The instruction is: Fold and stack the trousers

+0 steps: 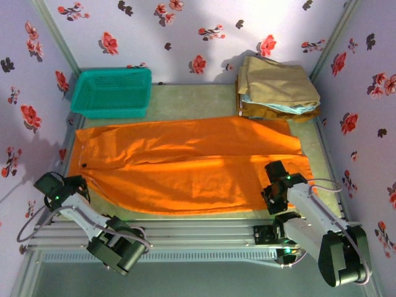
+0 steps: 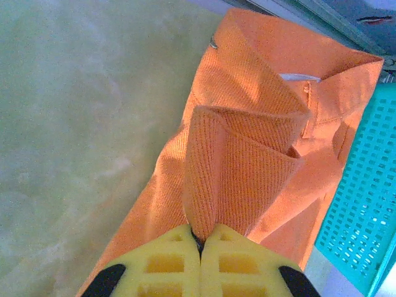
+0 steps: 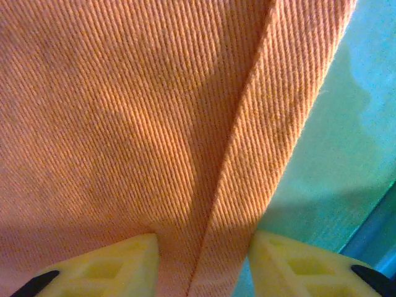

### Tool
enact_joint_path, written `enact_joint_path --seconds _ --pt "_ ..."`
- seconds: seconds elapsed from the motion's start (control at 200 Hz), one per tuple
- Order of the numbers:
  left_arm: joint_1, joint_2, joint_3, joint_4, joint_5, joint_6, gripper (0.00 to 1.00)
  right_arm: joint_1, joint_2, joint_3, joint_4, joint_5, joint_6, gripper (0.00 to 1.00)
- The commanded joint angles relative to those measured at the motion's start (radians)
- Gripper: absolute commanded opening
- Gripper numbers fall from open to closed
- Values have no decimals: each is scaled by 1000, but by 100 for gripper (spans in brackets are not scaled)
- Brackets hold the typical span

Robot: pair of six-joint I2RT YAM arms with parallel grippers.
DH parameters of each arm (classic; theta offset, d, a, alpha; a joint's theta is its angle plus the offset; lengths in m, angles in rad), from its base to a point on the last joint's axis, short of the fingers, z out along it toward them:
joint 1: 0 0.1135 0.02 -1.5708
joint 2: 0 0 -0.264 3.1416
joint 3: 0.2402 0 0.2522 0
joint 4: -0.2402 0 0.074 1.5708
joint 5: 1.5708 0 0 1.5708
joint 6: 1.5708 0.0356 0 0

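The bright orange trousers [image 1: 185, 164] lie spread flat across the table, waist at the left and leg ends at the right. At the waist's near left corner, my left gripper [image 1: 77, 184] is shut on a raised pinch of the orange cloth [image 2: 235, 161]; its yellow fingers [image 2: 167, 260] meet round the fold. My right gripper [image 1: 274, 168] sits at the near right leg end. In the right wrist view it [image 3: 204, 253] stands open, its two yellow fingers [image 3: 124, 263] apart on either side of the hem seam of the trousers [image 3: 136, 105].
A teal basket [image 1: 111, 93] stands at the back left, close to the waistband [image 2: 359, 204]. A stack of tan, light blue and brown folded garments [image 1: 278, 90] lies at the back right. Floral walls close in on three sides.
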Motion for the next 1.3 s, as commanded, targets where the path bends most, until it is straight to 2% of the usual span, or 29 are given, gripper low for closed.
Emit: enact_joint_path --seconds 0.0,0.225,0.33,0.495,0.63,0.725,0.795,0.905,0.995,1.165,1.295 --pt "-6 -4 32 -18 23 -9 0 16 26 -57 98 4 52 32" --pt "-6 -27 71 -59 32 -19 0 17 -113 18 -44 73 -17 4" --pt "-6 -49 93 -73 46 -36 0 17 -185 46 -81 83 -79 0" --pt "-6 -99 97 -30 91 -85 0 17 -230 58 -94 51 -189 0" --pt "-6 -88 164 -49 101 -65 0 15 -256 199 -149 157 -331 0" --pt "-6 -50 218 -44 108 -57 0 1 -172 335 -134 210 -453 0" --pt "-6 -16 243 3 111 -83 0 -28 -77 419 -67 186 -548 0" --pt "-80 55 279 155 96 -156 0 -95 103 554 11 116 -673 0" --pt "-168 170 354 237 54 -170 0 -117 260 668 57 90 -753 0" --pt "-308 441 540 320 28 -111 0 -151 489 811 104 56 -859 0" --pt "-350 596 645 342 -15 -75 0 -187 640 910 104 50 -925 0"
